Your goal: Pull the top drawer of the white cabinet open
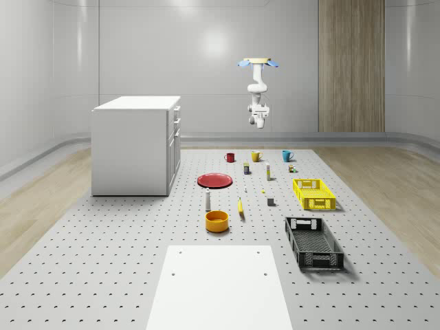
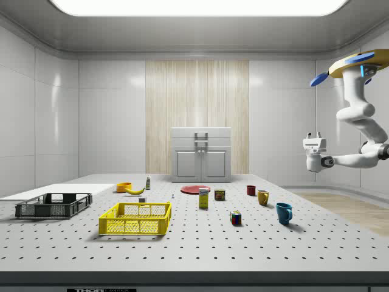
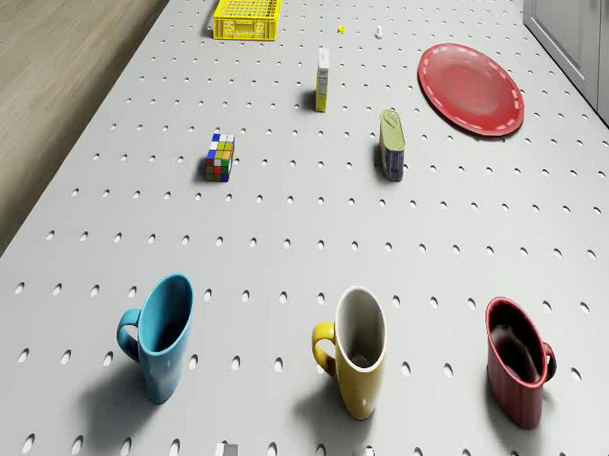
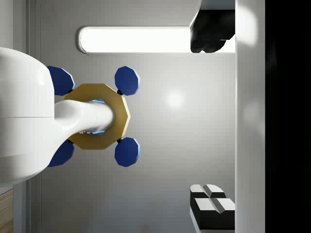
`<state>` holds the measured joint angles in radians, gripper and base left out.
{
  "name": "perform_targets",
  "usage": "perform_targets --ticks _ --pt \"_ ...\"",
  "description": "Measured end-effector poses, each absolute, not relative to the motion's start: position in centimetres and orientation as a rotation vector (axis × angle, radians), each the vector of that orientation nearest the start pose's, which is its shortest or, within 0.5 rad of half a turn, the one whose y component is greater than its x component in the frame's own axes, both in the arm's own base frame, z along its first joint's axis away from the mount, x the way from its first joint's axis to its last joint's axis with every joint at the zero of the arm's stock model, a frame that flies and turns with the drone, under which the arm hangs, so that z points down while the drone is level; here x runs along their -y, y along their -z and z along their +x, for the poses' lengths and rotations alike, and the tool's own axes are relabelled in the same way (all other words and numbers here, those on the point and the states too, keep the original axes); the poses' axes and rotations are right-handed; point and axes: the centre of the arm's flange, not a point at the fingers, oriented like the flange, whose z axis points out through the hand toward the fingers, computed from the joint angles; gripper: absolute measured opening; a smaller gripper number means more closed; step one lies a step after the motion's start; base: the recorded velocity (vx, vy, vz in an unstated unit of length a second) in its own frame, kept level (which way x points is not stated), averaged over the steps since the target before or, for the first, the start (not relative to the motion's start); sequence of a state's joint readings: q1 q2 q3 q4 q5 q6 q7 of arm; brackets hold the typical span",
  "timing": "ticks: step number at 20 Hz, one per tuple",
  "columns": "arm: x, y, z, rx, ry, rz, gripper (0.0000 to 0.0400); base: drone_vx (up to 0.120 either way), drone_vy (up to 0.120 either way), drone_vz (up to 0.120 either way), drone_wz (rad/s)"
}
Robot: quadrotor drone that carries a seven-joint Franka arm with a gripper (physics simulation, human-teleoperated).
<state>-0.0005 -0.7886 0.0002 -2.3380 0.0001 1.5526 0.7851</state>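
Drone (image 1: 258, 62): hovers high above the mugs, well apart from the cabinet (image 1: 134, 144).
Gripper (image 2: 314, 152): fingers spread wide, empty.
Top drawer (image 2: 201, 133): shut, under the cabinet's top.
Risk: long approach to the handle; a misjudged height could hit the cabinet's front.

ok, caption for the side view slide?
Drone hovers high beside the table, gripper far from the white cabinet.

Mugs (image 3: 358, 350) in row before plate (image 3: 470, 88)
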Motion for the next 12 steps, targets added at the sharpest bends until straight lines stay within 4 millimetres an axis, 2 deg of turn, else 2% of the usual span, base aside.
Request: perform_targets --ticks 2,5,12 --pt "0.0 -61.4 30.2 -1.202 0.007 -2.901 0.0350 0.000 0.000 0.000 0.000" --pt "0.0 -63.5 30.1 -1.201 0.010 -2.900 0.0326 0.000 0.000 0.000 0.000" --pt "0.0 -67.3 30.3 -1.200 0.018 -2.898 0.0309 0.000 0.000 0.000 0.000"
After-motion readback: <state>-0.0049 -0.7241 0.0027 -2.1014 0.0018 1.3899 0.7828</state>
